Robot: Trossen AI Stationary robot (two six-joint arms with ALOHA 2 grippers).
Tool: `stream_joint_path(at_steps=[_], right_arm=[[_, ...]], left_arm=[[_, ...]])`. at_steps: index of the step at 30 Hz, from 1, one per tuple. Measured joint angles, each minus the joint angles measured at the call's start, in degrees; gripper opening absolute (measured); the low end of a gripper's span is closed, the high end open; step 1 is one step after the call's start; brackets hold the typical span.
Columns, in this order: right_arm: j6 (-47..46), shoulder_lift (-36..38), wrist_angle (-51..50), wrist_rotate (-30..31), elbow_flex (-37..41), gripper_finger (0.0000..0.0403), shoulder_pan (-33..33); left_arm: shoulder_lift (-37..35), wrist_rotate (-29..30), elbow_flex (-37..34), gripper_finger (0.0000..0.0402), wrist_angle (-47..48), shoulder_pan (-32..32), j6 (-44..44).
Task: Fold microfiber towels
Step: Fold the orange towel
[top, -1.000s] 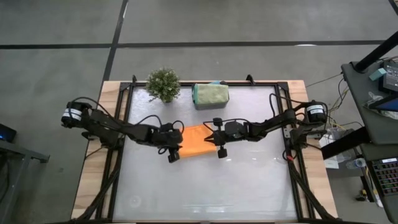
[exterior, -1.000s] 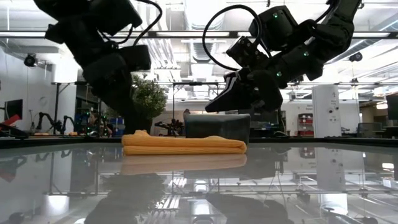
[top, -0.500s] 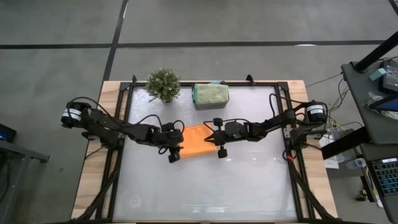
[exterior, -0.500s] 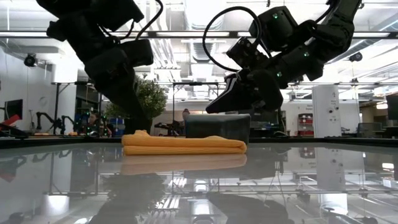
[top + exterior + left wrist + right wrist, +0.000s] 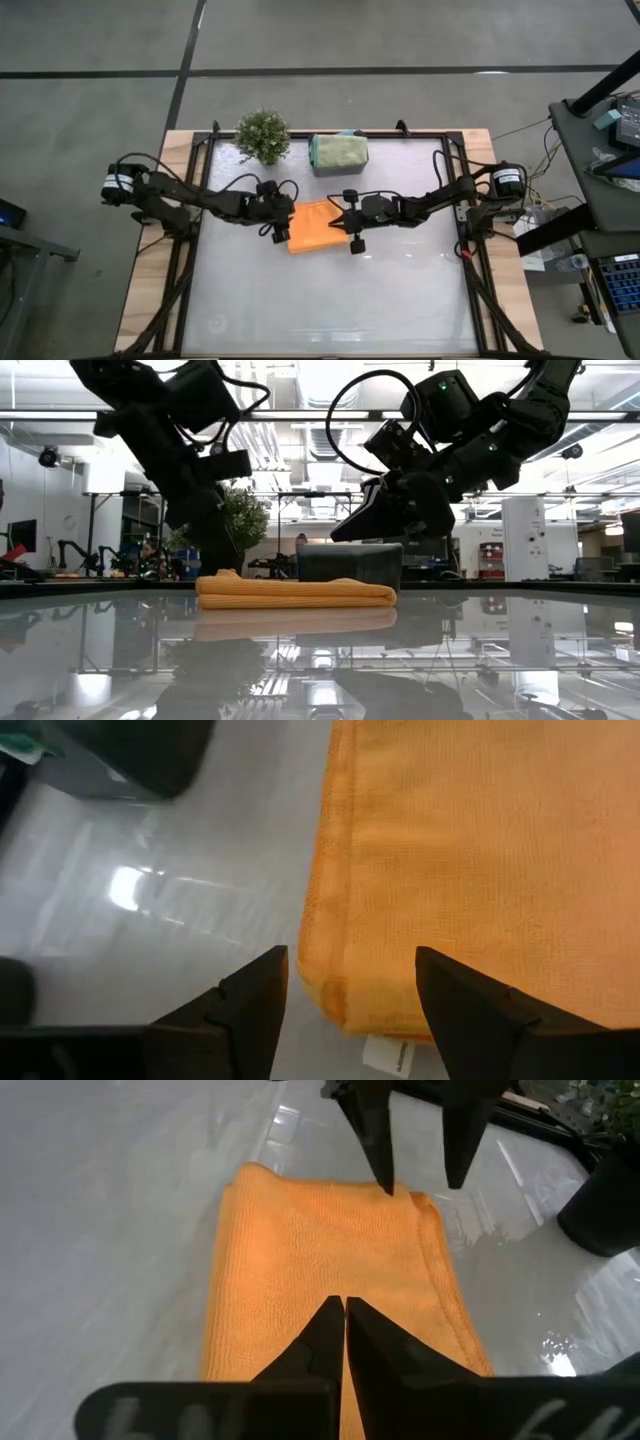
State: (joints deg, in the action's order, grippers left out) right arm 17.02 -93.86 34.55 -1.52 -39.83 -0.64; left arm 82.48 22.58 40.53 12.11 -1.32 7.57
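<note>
In the high view, the left claw (image 5: 278, 216) sits left of the middle of the shiny, pale grey counter (image 5: 330, 300), its two dark pointy fingers (image 5: 250, 995) spread apart and holding nothing, just at the left edge of the one orange towel (image 5: 314, 227). That towel is soft and fuzzy, folded into a flat rectangle, and lies in the middle of the picture, with one bushy little green plant (image 5: 263, 135) and one green folded towel (image 5: 338, 151) in a grey bin above it near the top edge of the counter. Just right of the orange towel is the right claw (image 5: 352, 222), its two fingers pressed together over the towel's right edge with nothing held.
</note>
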Motion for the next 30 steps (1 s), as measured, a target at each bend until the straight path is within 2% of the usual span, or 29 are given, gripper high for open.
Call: stream_joint_path(at_steps=[5,14,19,26,30], right_arm=[[0.1,0.0,0.0,0.0,0.0,0.0009,-0.1],[0.5,0.0,0.1,0.0,0.0,0.0009,-0.2],[0.5,0.0,0.1,0.0,0.0,0.0009,-0.2],[1.1,0.0,0.1,0.1,0.0,0.0009,-0.2],[1.7,0.0,0.1,0.1,0.0,0.0009,-0.2]], left_arm=[[0.0,-7.3,-0.3,0.0194,0.0,2.3,0.5],[0.0,-7.3,-1.9,0.0159,-1.1,4.5,0.9],[0.0,-9.0,-2.4,0.0112,-1.1,4.5,1.0],[0.0,-10.8,-2.3,0.0013,-1.1,4.5,-0.4],[-0.5,-9.4,-1.5,0.0006,-1.0,4.5,-2.4]])
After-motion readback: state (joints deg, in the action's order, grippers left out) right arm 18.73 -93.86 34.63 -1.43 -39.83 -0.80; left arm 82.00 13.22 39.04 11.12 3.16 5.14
